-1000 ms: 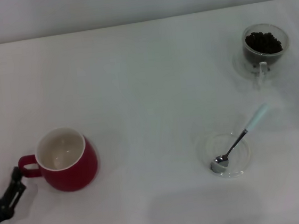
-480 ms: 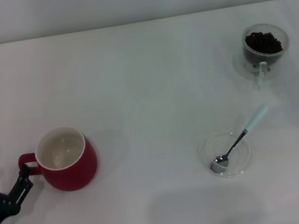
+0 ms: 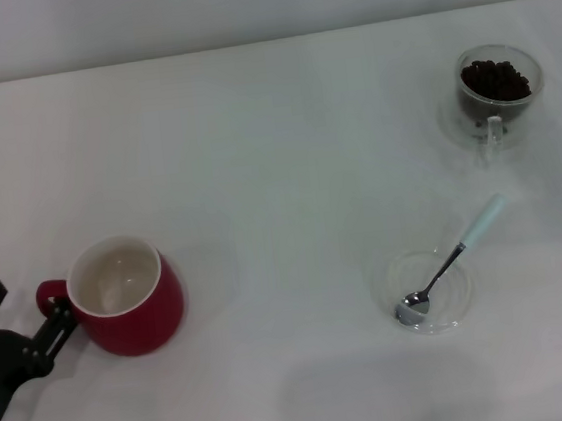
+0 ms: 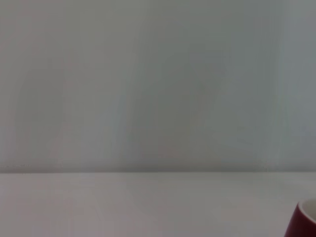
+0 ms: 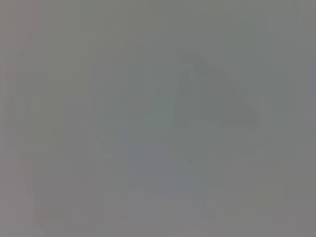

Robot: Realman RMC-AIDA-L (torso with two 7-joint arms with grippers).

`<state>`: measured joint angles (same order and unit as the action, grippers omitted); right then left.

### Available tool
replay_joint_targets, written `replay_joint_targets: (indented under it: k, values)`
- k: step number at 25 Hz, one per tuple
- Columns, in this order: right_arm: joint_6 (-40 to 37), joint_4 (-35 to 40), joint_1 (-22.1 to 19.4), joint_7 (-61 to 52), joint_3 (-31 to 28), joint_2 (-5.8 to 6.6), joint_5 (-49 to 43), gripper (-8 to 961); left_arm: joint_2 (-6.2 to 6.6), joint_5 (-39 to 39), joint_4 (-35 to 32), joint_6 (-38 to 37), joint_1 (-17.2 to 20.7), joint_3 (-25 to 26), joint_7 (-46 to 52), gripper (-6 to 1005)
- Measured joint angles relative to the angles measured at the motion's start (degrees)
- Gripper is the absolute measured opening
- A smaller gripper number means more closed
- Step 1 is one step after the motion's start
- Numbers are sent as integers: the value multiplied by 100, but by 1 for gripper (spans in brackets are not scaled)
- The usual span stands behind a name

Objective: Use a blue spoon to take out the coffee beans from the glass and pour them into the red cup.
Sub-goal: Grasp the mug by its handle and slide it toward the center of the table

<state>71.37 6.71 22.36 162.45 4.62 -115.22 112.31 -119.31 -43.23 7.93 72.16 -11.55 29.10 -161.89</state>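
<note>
White tabletop (image 3: pixel 277 171) carries all items. Left of the red cup (image 3: pixel 129 297), at its handle, the left tool (image 3: pixel 26 316) is seen with fingers spread, gripping nothing. Well right of the cup, the blue spoon (image 3: pixel 448 265) lies in a clear saucer (image 3: pixel 422 291). Farther back, the glass (image 3: pixel 497 87) is filled with coffee beans (image 3: pixel 494 78). The right tool is out of sight.

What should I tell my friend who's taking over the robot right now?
Left claw: open, at the red cup's handle, fingers either side of it, not gripping. Right claw: out of view.
Blue spoon: untouched, bowl in the clear saucer, handle sticking out over the rim.
Coffee beans: all in the glass, far right.
Red cup: empty.
Done: nothing scooped.
Left: pick up spoon, scoop beans, pour into cup.
</note>
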Motion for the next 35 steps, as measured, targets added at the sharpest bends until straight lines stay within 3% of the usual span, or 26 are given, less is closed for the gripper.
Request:
replay_joint_targets:
  k: [10,15,23,29,35]
  values:
    - [9,-4,-11,-2,-6,1,10,831,-11,132,42,-89,-65,-2,0,862]
    - [3,16,-13,-2,-5,5,11,830,-21,132,84,-104,-55,-2,0,795]
    - [-14,45,-55,15,-5,16,11,829,-22,146,217,-162,-56,-1,-1,444]
    - [-28,49,-61,44,-5,18,10,829,-22,308,218,-163,-99,-1,-1,283]
    - [-83,59,-66,51,-4,18,10,828,-22,320,238,-162,-121,-1,-1,234]
